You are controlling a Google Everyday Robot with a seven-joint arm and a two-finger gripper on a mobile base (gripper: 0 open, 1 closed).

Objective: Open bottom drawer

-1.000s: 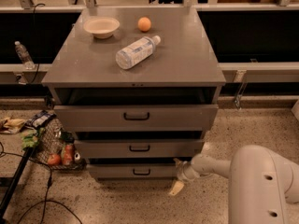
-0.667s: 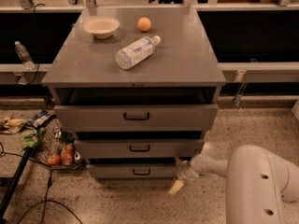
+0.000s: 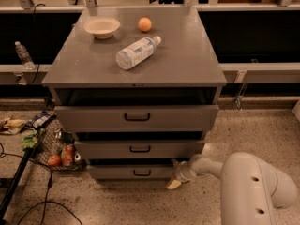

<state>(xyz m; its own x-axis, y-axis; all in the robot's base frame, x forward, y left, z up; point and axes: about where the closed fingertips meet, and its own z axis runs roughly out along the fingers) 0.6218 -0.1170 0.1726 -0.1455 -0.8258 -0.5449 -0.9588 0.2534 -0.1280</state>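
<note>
1. Your arm [image 3: 253,186] comes in from the lower right corner of the frame. Its thick white link stands near the bottom edge, and a slimmer forearm reaches left, low over the speckled floor.
2. The gripper [image 3: 176,176] sits at centre-bottom, right against the lower right corner of the grey cabinet [image 3: 140,69]. It points left and slightly down, with a pale yellowish tip close to the floor.
3. The gripper is mostly open and closing, but you cannot tell whether it has hold of anything. It is close up against the drawer corner and its outline merges with it.
4. The bottom drawer [image 3: 117,172] is the lowest front, centre-bottom of the frame. A dark gap shows above it.
5. Its small black handle [image 3: 141,173] is at the middle of the front, left of the gripper and apart from it.
6. The middle drawer [image 3: 108,149] and top drawer [image 3: 93,118] stand above, each with a dark gap over it.
7. On the cabinet top, in the upper part of the frame, are a bowl [image 3: 101,27], an orange [image 3: 145,24] and a water bottle [image 3: 137,52] lying on its side.
8. A wire basket [image 3: 56,149] of items stands on the floor at the left.
</note>
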